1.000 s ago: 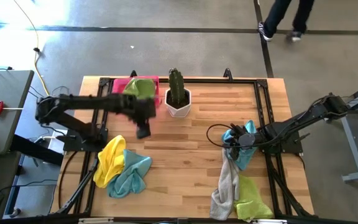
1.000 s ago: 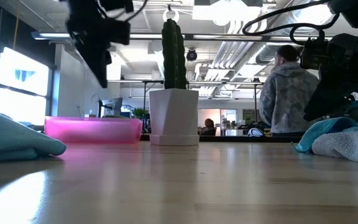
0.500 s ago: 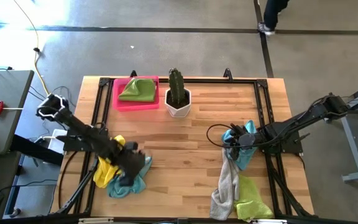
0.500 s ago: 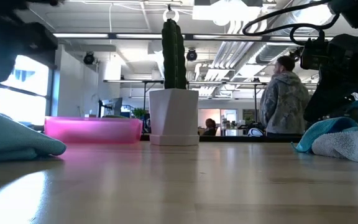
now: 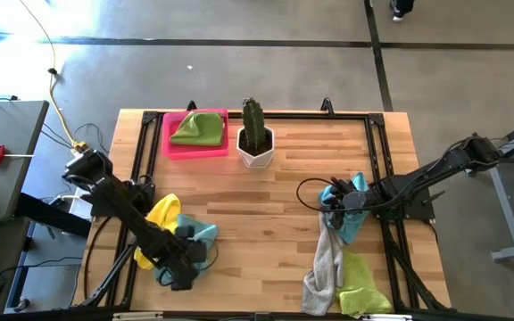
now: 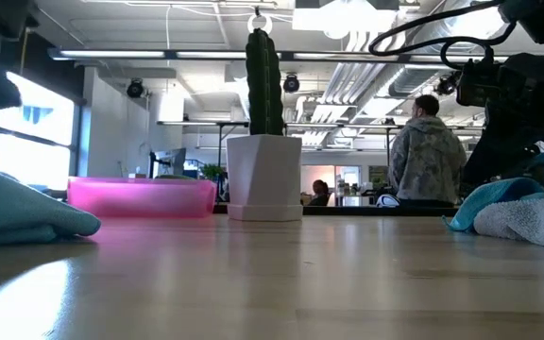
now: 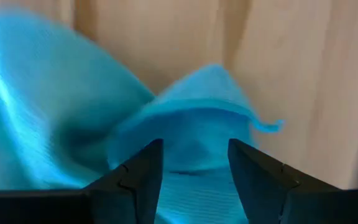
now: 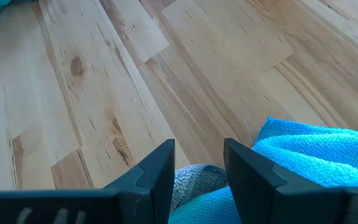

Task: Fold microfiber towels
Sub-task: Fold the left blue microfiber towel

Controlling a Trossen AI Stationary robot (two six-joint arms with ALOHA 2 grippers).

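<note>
A light blue towel (image 5: 194, 242) lies crumpled at the table's near left, partly on a yellow towel (image 5: 157, 223). My left gripper (image 5: 184, 270) hangs open just above the blue towel (image 7: 185, 124), its fingers on either side of a raised corner fold and pointing down. At the near right lies a heap of a light blue towel (image 5: 353, 214), a grey towel (image 5: 324, 263) and a lime green towel (image 5: 360, 285). My right gripper (image 8: 197, 168) waits open over the heap's far end. Another lime green towel (image 5: 199, 127) lies folded in the pink tray (image 5: 169, 143).
A cactus in a white pot (image 5: 256, 143) stands at the far middle, beside the pink tray. Bare wooden tabletop (image 5: 266, 223) lies between the two heaps. A black frame (image 5: 373, 143) runs along the table's edges. A person (image 6: 428, 151) stands in the room beyond.
My left gripper has swung from beside the pink tray toward the table's near edge and gone down, ending above the light blue towel at the near left, with its fingers still apart. No towel has moved. The person beyond the table has walked on.
</note>
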